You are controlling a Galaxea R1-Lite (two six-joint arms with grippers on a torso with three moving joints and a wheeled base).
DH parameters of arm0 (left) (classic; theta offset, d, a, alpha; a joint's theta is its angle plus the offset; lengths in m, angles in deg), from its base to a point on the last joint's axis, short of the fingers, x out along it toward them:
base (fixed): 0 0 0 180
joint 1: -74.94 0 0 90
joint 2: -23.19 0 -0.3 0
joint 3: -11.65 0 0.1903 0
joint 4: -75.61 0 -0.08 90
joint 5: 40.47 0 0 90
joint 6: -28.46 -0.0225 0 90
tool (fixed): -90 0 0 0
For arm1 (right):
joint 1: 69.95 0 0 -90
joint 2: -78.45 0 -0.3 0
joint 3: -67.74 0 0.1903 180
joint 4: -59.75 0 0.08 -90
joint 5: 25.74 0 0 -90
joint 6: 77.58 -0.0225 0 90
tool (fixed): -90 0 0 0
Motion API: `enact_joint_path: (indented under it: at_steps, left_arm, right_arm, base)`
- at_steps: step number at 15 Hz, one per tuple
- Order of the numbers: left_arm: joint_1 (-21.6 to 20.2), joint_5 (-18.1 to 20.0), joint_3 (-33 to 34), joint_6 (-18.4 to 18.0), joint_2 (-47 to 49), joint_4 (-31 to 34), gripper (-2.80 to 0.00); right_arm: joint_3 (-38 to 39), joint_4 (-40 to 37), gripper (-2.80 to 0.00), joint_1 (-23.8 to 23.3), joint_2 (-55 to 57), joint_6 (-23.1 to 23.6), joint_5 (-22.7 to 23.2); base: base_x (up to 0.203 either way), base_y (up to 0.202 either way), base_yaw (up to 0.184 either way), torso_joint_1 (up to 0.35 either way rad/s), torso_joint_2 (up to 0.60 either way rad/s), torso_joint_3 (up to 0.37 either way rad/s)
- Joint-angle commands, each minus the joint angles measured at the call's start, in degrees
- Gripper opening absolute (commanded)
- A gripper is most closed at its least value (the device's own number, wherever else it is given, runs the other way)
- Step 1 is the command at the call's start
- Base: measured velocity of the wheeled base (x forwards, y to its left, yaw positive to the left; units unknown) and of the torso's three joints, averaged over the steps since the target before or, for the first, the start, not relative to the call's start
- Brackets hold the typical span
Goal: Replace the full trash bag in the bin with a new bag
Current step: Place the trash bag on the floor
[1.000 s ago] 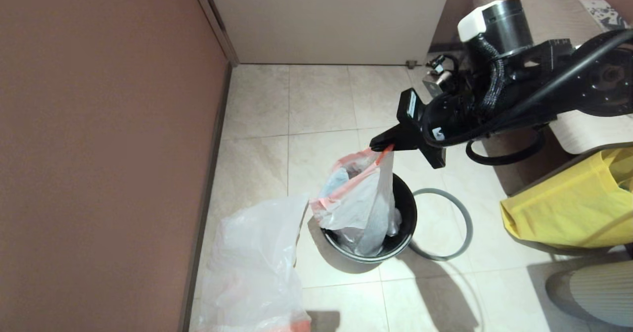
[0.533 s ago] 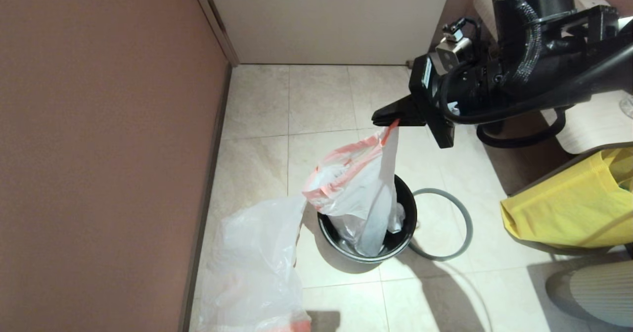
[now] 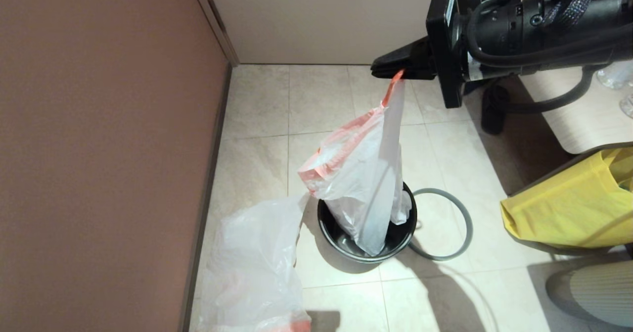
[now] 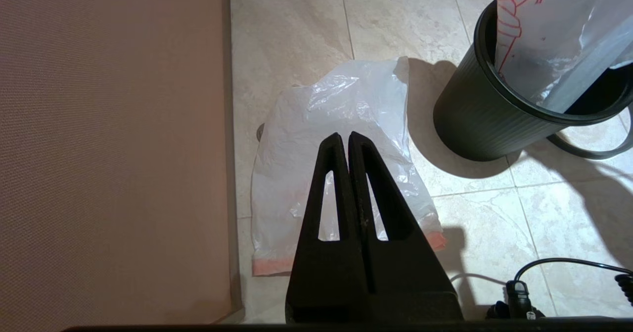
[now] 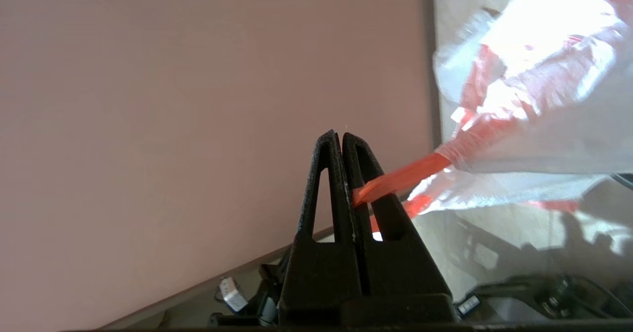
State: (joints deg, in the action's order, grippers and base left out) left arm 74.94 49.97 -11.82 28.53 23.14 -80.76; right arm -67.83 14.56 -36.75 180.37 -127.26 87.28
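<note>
One drawstring pinched in our right hand (image 3: 390,72) carries the full trash bag (image 3: 361,183); soft, light, we judge.

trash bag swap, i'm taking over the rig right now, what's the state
Right gripper: shut on the full trash bag by its red drawstring, held high; the bag's bottom is still inside the bin.
Left gripper: shut, empty, parked above the new bag, which lies flat on the floor by the wall.
Grey ring: off, on the floor beside the bin.
Done: ring removed, bag partly lifted.
Left: clear bag from bin, set aside, fit new bag, refit ring.
</note>
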Motion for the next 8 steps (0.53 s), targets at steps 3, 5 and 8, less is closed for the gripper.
enact_joint_path:
  at_steps: [3,5,8]
  left_arm:
    - [0.00,0.00,0.01,0.01,0.05,0.00,-2.80]
    - [0.00,0.04,0.01,0.01,0.05,0.00,-2.80]
    - [0.00,0.01,0.01,0.01,0.05,0.00,-2.80]
  right_arm:
    - [-0.56,8.36,-2.80,0.91,-1.70,-0.15,0.20]
    - [-0.57,9.29,-2.80,0.98,-3.12,-0.06,0.59]
    - [-0.64,9.60,-2.80,0.98,-6.18,0.08,1.84]
  base:
    - [0.000,0.000,0.000,0.000,0.00,0.000]
    - [0.000,0.000,0.000,0.000,0.00,0.000]
    - [0.000,0.000,0.000,0.000,0.00,0.000]
